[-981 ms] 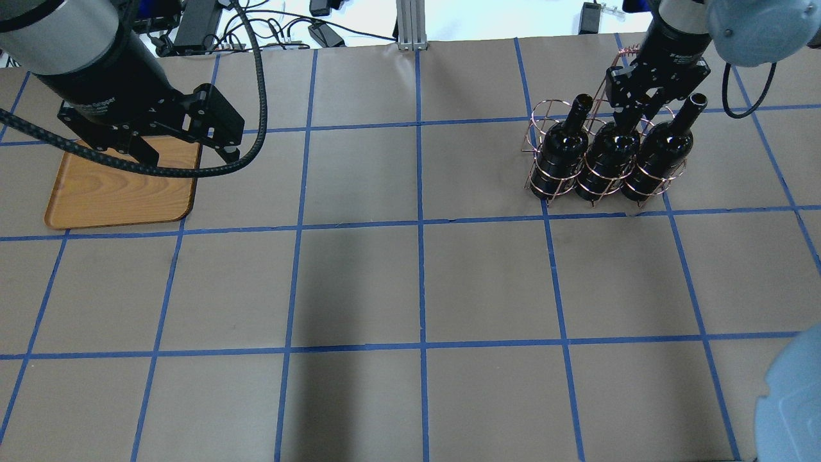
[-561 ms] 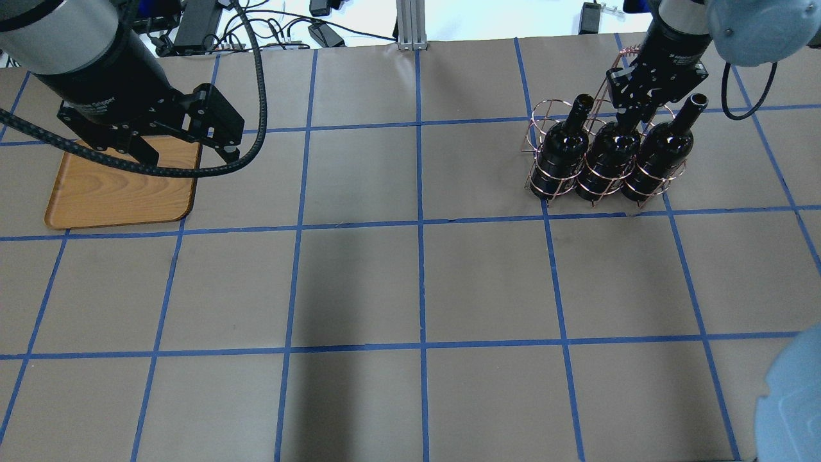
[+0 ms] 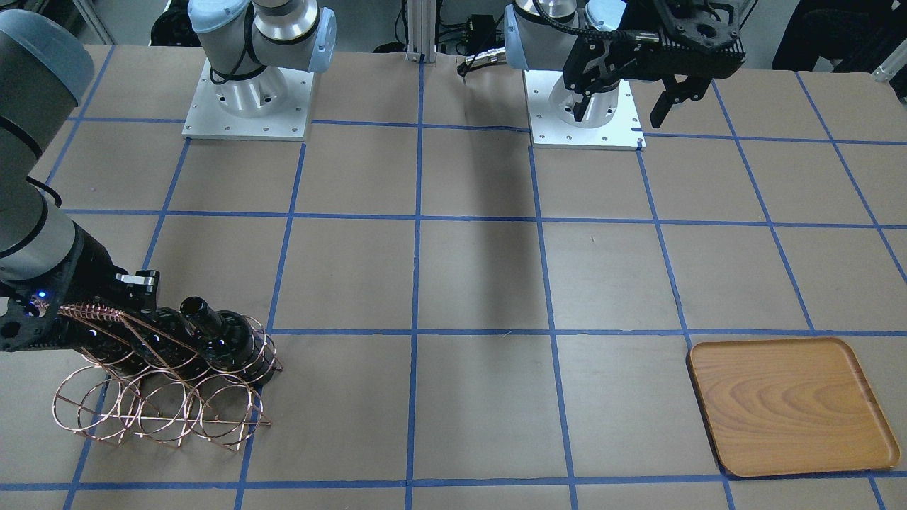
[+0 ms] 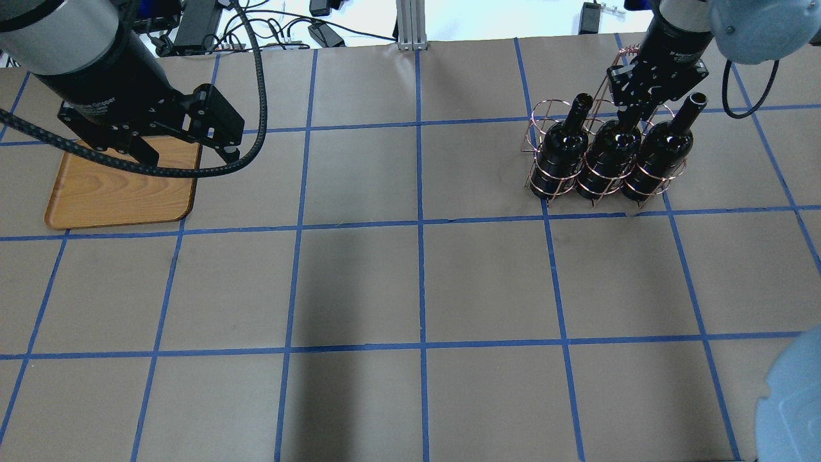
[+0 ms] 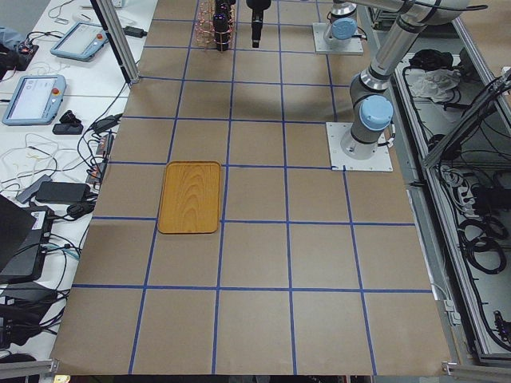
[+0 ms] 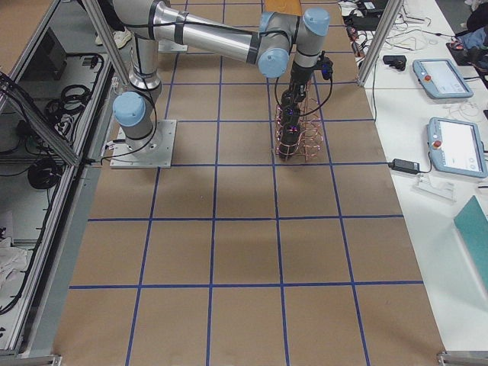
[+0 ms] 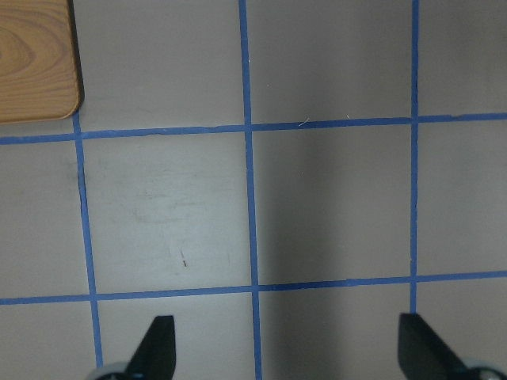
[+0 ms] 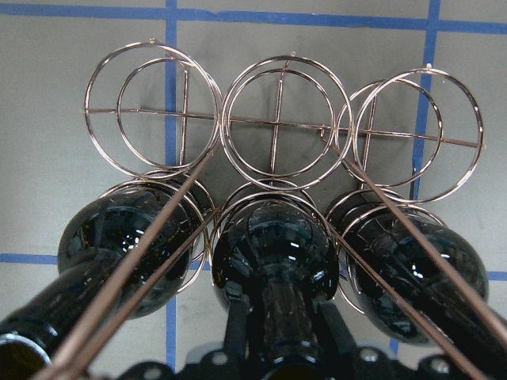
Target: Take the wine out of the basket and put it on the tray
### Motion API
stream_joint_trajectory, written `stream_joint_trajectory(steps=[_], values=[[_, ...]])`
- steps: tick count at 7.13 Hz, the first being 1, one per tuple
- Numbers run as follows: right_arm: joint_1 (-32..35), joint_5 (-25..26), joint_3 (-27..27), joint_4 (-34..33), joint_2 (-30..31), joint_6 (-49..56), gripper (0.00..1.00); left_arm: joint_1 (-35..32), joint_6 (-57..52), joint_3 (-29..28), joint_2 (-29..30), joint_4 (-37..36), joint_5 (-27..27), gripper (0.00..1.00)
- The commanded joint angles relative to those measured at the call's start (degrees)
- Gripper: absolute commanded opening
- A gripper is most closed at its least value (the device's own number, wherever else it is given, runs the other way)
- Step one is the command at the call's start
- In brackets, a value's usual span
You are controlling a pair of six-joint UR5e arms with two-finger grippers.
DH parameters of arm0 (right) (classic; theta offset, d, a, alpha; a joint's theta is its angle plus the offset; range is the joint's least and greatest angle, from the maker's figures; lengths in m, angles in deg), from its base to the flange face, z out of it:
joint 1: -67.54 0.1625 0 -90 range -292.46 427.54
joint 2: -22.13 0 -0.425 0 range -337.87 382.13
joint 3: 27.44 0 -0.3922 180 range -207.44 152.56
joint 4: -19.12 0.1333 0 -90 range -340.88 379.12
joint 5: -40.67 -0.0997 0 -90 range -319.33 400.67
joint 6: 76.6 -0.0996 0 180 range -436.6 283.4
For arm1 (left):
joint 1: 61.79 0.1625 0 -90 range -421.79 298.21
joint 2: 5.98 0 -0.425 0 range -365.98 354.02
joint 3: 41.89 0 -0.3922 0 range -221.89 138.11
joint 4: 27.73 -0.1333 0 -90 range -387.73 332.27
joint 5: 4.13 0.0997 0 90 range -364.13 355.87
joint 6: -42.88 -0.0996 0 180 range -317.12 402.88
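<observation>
Three bottles (image 4: 561,151) in one basket (image 8: 276,125), one tray (image 4: 115,199) well apart; right hand (image 4: 627,119) pinching middle wine (image 4: 608,157) by its neck, left hand (image 4: 190,154) spread wide, holding nothing.

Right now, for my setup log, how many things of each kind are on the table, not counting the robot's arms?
Wine bottles: 3
Wire basket: 1
Wooden tray: 1
Total: 5
</observation>
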Motion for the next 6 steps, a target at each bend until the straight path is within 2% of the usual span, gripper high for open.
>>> stream_joint_trajectory(steps=[1,2,6], values=[[0.00,1.94,0.59,0.24,0.60,-0.01,0.00,0.00,0.00,0.00,-0.09,0.05,0.00,1.00],[0.00,1.68,0.85,0.68,1.30,-0.01,0.00,0.00,0.00,0.00,-0.09,0.05,0.00,1.00],[0.09,1.06,3.40,9.71,7.17,-0.01,0.00,0.00,0.00,0.00,-0.09,0.14,0.00,1.00]])
